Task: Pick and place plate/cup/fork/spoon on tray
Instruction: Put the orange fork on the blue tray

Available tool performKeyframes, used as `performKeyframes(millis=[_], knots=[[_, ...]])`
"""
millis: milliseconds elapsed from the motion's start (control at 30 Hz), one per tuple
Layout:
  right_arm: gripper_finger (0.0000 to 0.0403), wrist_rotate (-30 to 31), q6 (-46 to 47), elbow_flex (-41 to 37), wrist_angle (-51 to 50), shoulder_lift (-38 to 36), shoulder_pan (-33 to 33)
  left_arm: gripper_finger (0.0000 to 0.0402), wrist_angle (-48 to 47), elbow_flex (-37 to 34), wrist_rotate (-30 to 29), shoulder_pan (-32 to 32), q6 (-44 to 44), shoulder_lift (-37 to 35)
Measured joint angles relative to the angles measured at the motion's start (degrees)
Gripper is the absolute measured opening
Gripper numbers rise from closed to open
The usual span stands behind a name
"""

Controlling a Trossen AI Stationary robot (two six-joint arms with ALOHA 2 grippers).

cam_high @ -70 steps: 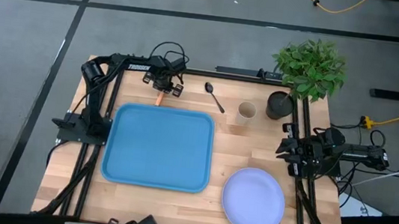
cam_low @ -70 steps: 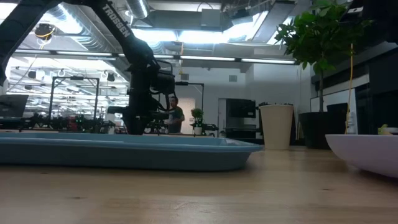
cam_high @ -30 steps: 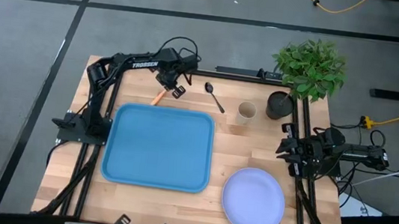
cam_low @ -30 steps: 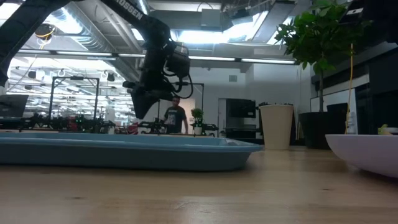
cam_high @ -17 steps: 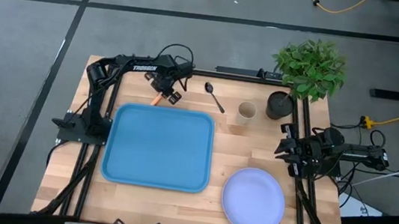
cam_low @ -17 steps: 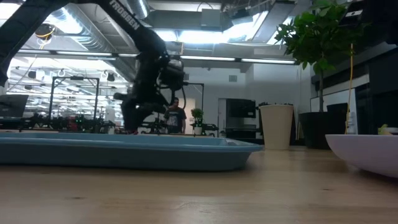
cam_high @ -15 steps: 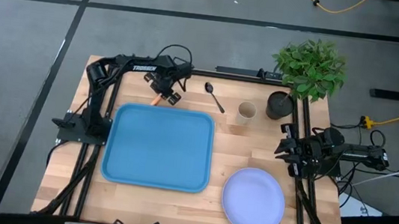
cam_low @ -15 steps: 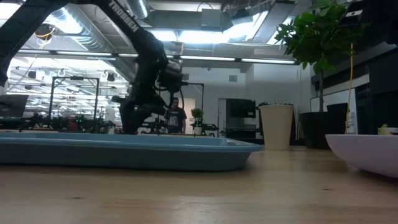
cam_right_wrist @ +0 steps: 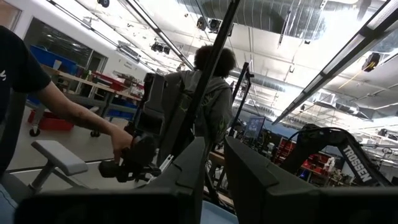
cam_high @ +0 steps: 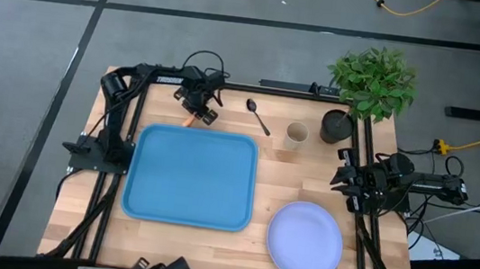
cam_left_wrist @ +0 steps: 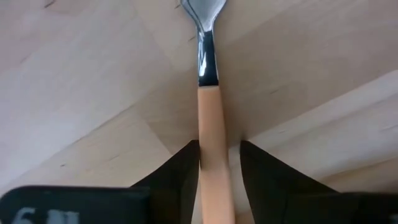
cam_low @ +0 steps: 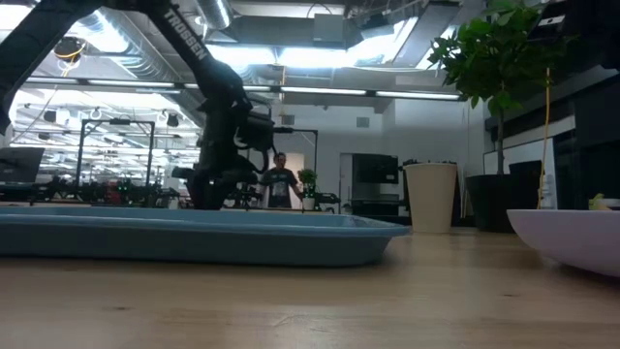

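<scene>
The fork (cam_high: 189, 119) lies on the table just past the far edge of the blue tray (cam_high: 190, 176), its orange handle (cam_left_wrist: 211, 137) flat on the wood. My left gripper (cam_high: 196, 111) points down over it, open, with one finger on each side of the handle (cam_left_wrist: 219, 155). The dark spoon (cam_high: 257, 117) and the tan cup (cam_high: 296, 135) are to the right of it. The lavender plate (cam_high: 304, 241) sits at the near right. My right gripper (cam_high: 344, 178) waits at the right edge, a narrow gap between its fingers (cam_right_wrist: 214, 168). My left gripper comes at the fork's handle from above, its fingers lying across it. One finger (cam_left_wrist: 185, 171) stands right against the handle's side and the other (cam_left_wrist: 258, 177) stays a small gap away. I cannot tell whether the near finger touches it. The fork lies flat on the table.
A black pot (cam_high: 337, 126) with a green plant (cam_high: 373, 77) stands at the far right corner, close to the cup. Bare wood lies between the tray and the plate. A person (cam_low: 281, 184) stands in the room beyond the table.
My left gripper has come down from above the table toward the fork, shifting a little toward the left and near edges, and now stands low over the handle. The fork has turned a little, its handle now slanting toward the near left.
</scene>
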Motion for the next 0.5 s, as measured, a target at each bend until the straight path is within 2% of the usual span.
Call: performKeyframes(millis=[233,400,500], knots=[[0.0067,0.0,0.0,0.0,0.0,0.0,0.0,0.0046,-0.1,0.5,0.4,1.3,1.1,0.1],[0.0067,0.0,0.0,0.0,0.0,0.0,0.0,0.0044,-0.5,3.3,-4.3,1.7,2.3,0.6],[0.0067,0.0,0.0,0.0,0.0,0.0,0.0,0.0044,-3.1,7.0,-4.9,1.8,3.0,0.6]])
